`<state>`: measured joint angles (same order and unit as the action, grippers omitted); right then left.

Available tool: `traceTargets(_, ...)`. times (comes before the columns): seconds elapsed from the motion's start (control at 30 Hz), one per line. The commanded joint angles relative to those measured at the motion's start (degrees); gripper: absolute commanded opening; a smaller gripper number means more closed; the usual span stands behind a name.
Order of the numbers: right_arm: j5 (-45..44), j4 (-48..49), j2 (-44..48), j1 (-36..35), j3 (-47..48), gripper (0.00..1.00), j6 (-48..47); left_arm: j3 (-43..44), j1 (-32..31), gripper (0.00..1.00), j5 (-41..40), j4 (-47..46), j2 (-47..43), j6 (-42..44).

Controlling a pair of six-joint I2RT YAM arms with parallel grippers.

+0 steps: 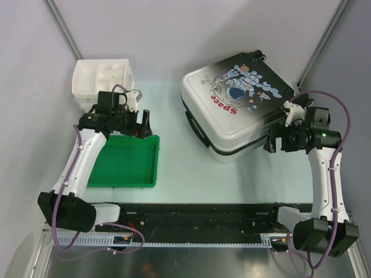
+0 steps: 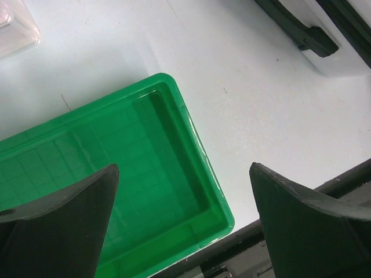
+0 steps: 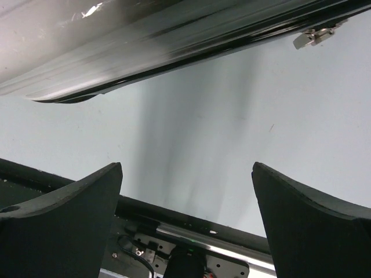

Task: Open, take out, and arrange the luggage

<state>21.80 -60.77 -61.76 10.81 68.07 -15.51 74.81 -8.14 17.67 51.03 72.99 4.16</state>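
Two grippers, and both of mine stand spread wide with nothing between their fingers. My left gripper (image 1: 144, 124) hangs over the far right corner of the green tray (image 1: 156, 165), which lies on the left side of the table (image 1: 174, 107), close to the near edge. In the left wrist view the two dark fingers (image 2: 64, 226) of that gripper (image 2: 182, 191) frame the tray's rounded corner (image 2: 200, 147) and bare table to its right. Just beyond the tray, at the far left, stands the white drawer box (image 1: 101, 78), apart from the tray.

The luggage (image 1: 235, 101) lies flat on the right half of the table, well apart from the tray. Its astronaut picture and the "Space" lettering face up and its shell is closed. Its black wheels (image 1: 255, 55) point to the far right, and a black handle (image 1: 196, 124) runs along its left wall. That handle (image 2: 295, 26) also shows at the top right of the left wrist view.

My right gripper (image 1: 271, 139) hovers just beside the near right side of the luggage, not touching it as far as I can tell. In the right wrist view that gripper (image 3: 186, 179) looks along the table, with the lower edge of the shell (image 3: 116, 46) across the top of the view. A small silvery metal tab (image 3: 313, 36) shows at that edge, too small for me to say what it is. The black rail (image 1: 191, 214) runs along the near edge of the table between my two bases.
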Motion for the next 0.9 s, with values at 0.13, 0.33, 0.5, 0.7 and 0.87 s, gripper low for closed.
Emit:
traceTargets(0.13, -3.1, 8.7, -0.8, -6.5, -6.4, 1.0, -2.7, 4.2, 0.0, 1.0, 5.3, -4.9, -2.5, 4.0)
traceTargets(0.33, -7.5, 16.1, -4.1, -16.4, -10.6, 1.0, -1.8, 9.5, 0.0, 1.0, 4.5, -6.2, -2.7, 2.7)
traceTargets(0.5, -12.0, 24.5, -7.0, -25.1, -13.2, 1.0, 1.8, 8.7, 0.1, 1.0, 10.2, -6.4, -4.0, 3.4)
traceTargets(0.7, -14.5, 34.9, -13.1, -33.7, -13.4, 1.0, 3.7, 0.4, 0.1, 1.0, 11.2, -15.2, -10.7, -3.0)
traceTargets(0.87, -16.0, 45.2, -16.5, -43.7, -13.3, 1.0, 4.7, -0.7, 0.1, 1.0, 11.6, -17.0, -10.6, -6.3)
